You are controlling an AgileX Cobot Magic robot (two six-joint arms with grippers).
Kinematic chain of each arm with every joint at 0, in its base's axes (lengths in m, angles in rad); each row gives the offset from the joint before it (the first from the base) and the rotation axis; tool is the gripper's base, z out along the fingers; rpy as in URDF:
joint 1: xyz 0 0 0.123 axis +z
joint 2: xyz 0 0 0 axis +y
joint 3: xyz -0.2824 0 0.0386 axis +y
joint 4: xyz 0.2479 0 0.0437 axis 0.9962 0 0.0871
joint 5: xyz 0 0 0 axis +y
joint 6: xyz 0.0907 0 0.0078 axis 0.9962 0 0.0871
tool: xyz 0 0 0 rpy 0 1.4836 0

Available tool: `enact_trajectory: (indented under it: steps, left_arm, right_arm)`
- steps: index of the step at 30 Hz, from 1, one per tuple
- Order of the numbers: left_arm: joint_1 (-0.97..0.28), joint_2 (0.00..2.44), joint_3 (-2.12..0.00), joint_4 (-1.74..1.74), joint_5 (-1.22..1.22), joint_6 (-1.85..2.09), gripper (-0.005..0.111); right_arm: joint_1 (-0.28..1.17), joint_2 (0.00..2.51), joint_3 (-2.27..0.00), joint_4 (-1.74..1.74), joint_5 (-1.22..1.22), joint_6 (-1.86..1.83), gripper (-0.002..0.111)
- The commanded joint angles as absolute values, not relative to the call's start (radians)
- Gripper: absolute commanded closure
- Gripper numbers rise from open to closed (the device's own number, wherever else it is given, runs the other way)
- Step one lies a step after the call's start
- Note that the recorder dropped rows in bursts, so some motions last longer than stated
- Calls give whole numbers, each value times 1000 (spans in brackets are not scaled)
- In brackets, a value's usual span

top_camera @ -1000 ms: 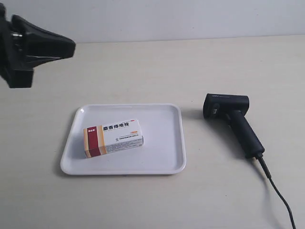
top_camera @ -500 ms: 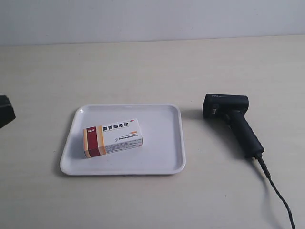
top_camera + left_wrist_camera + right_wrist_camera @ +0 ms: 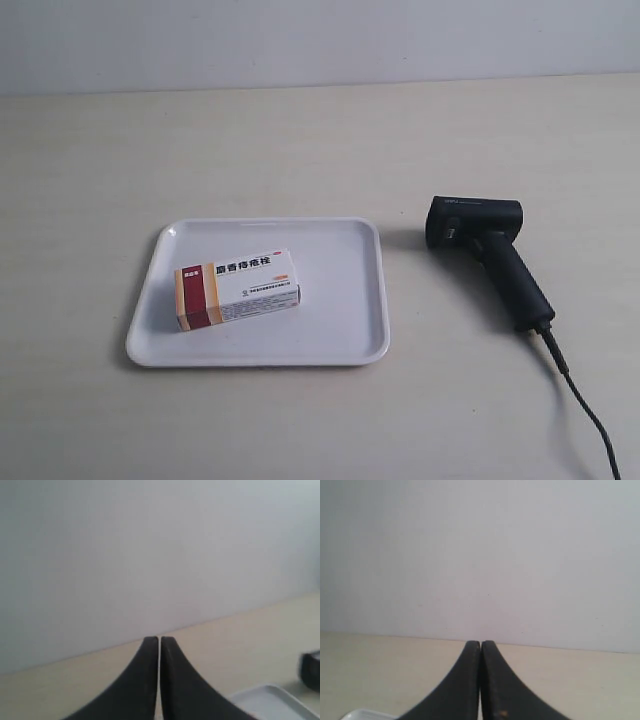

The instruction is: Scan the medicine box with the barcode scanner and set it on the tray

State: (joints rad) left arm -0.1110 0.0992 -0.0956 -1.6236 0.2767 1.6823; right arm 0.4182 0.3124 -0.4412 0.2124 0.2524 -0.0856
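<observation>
White tray (image 3: pixel 340 300) holds the medicine box (image 3: pixel 238 290) on its left half, short of every rim. Right of it, apart, the barcode scanner (image 3: pixel 490 255) lies on bare bench (image 3: pixel 300 150). Left claw (image 3: pixel 159 641) and right claw (image 3: pixel 480 644) are pressed closed, empty, above the bench and clear of all three.

Bright, even, diffuse light; faint soft shadows beside the barcode scanner (image 3: pixel 487 255); wrist views hazy, softly out of focus.

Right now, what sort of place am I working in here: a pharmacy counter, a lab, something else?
Most likely a bare test bench set up to mimic a pharmacy checkout, not a real counter. A medicine box lies on a white tray, a corded barcode scanner beside it, on a plain pale table against a blank wall.
</observation>
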Motion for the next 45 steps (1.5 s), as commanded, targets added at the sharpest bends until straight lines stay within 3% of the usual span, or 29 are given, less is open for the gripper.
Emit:
enact_trajectory:
  steps: [1, 5, 27, 31, 37, 40, 45]
  left_arm:
    - [-2, 0, -12, -1731, 127, 1659, 103]
    - [52, 0, 0, -1731, 127, 1664, 103]
    - [49, 0, 0, -1744, 16, 1709, 103]
    - [49, 0, 0, -1227, 22, 1200, 103]
    - [49, 0, 0, 59, 127, -96, 103]
    - [49, 0, 0, 253, 159, -332, 103]
    - [49, 0, 0, 264, 200, -305, 103]
  right_arm:
    - [412, 308, -436, 210, 254, -82, 108]
    - [412, 306, -436, 210, 258, -82, 108]
    - [412, 306, -436, 210, 262, -82, 108]
    - [412, 306, -436, 210, 262, -82, 108]
    - [412, 306, -436, 210, 262, -82, 108]
    - [412, 306, -436, 210, 262, -82, 108]
    - [412, 306, -436, 210, 262, -82, 108]
